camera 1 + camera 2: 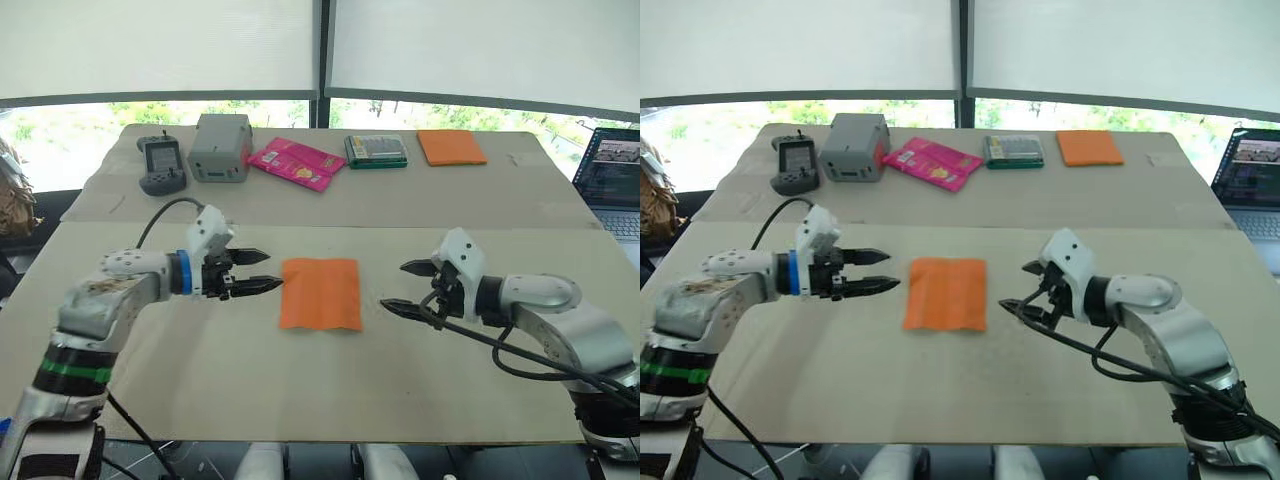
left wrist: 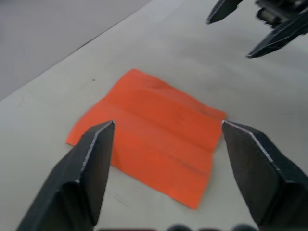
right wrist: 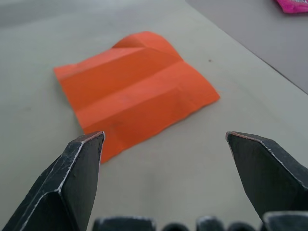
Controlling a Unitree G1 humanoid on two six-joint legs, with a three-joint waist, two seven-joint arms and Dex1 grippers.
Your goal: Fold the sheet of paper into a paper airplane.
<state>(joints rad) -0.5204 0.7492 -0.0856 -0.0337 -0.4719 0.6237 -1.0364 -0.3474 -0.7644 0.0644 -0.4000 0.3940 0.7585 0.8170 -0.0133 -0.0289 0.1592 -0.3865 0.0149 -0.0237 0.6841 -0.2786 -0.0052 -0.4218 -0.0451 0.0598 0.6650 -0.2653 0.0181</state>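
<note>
The sheet of paper (image 1: 320, 293) is bright orange, roughly square and creased, lying flat on the table between my two grippers. It also lies ahead of the open fingers in the left wrist view (image 2: 149, 132) and the right wrist view (image 3: 134, 91). My left gripper (image 1: 262, 271) hovers just left of the sheet's left edge, open and holding nothing. To the sheet's right, a short gap away, my right gripper (image 1: 407, 287) is open and holding nothing. No folded paper airplane shape is seen; the sheet is unfolded with parallel creases.
Along the table's far side stand a handheld controller (image 1: 161, 165), a grey box (image 1: 220, 147), a pink packet (image 1: 296, 163), a green case (image 1: 377, 150) and a thicker orange pad (image 1: 451, 147). A laptop (image 1: 611, 180) sits at the right edge.
</note>
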